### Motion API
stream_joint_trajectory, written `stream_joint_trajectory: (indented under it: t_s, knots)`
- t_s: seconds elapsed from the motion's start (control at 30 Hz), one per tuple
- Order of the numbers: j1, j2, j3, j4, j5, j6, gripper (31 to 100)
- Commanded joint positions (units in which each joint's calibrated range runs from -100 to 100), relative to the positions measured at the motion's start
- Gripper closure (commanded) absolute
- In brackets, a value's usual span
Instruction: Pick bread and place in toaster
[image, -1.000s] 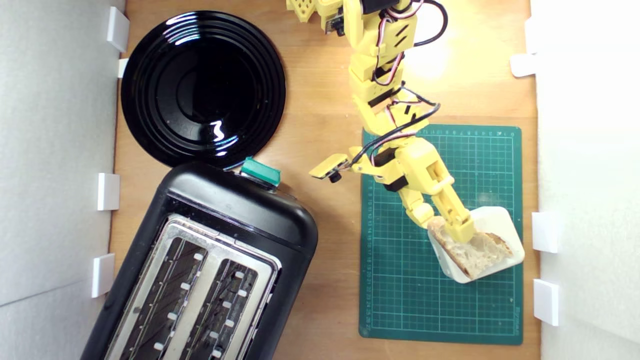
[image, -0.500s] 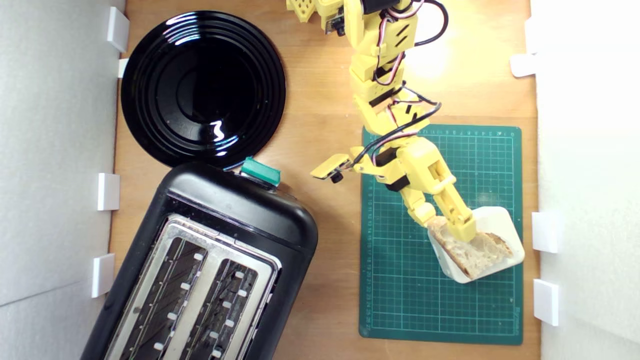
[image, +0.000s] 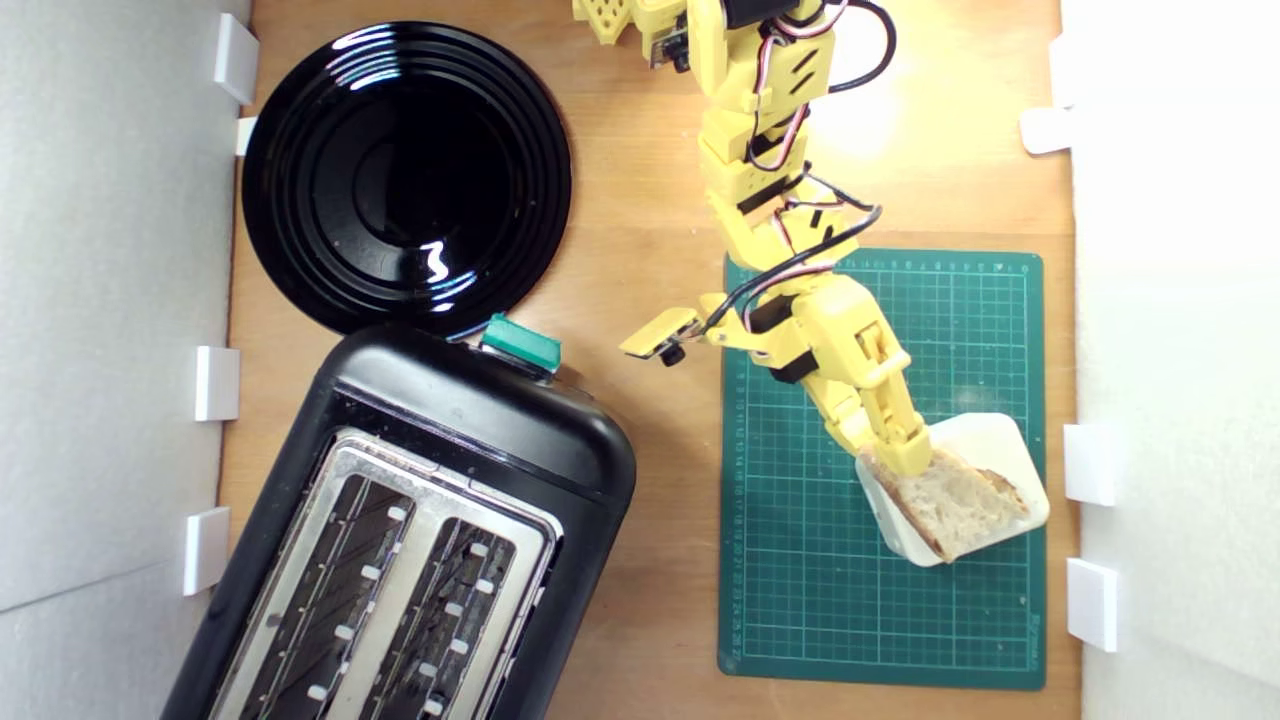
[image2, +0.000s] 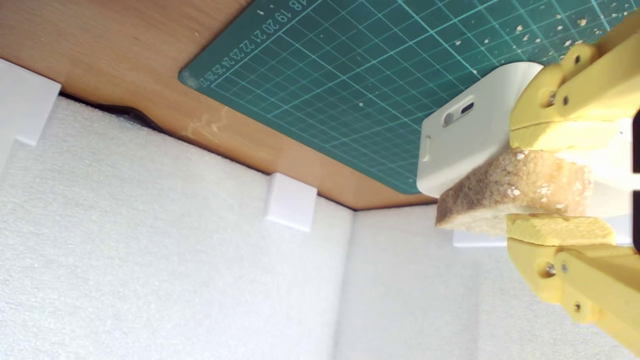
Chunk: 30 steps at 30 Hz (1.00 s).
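Note:
The bread (image: 955, 505), a tan-crusted slice with pale holey crumb, lies over a white rounded block (image: 1000, 440) on the green mat, at the exterior view's right. My yellow gripper (image: 895, 455) is shut on the slice's end nearest the arm. In the wrist view the two yellow pads of the gripper (image2: 512, 182) press the bread (image2: 520, 192) from both flat sides, with the white block (image2: 465, 145) just behind it. The black toaster (image: 420, 540), with its silvery top, two open slots and teal lever (image: 520, 345), stands at the exterior view's lower left, well apart from the gripper.
A glossy round black plate (image: 405, 175) lies beside the toaster, near its lever end. The green cutting mat (image: 800, 600) covers the wooden table at the right. White foam walls (image2: 150, 250) with small white clips (image: 1090, 465) border the table closely on both sides.
The fingers, earlier spread over the slice's end, have closed together on it. The slice has shifted slightly on the white block. The toaster and the plate have not moved.

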<state>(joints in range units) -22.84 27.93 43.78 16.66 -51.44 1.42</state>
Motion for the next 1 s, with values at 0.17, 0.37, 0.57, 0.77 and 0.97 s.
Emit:
stream_joint_trajectory:
  t_s: [0.17, 0.37, 0.57, 0.77, 0.97]
  knots:
    - [-0.45, -0.89, -2.52, -0.43, -1.63, 0.17, 71.4]
    - [-0.21, -1.64, -2.25, -0.43, -1.63, -0.04, 74.6]
    - [-0.21, -1.81, -2.16, -0.43, -1.63, -0.04, 74.6]
    - [-0.05, -6.8, -1.98, -0.52, -1.29, -0.09, 74.6]
    - [-0.05, -12.54, -1.88, -0.52, 1.44, 0.07, 74.5]
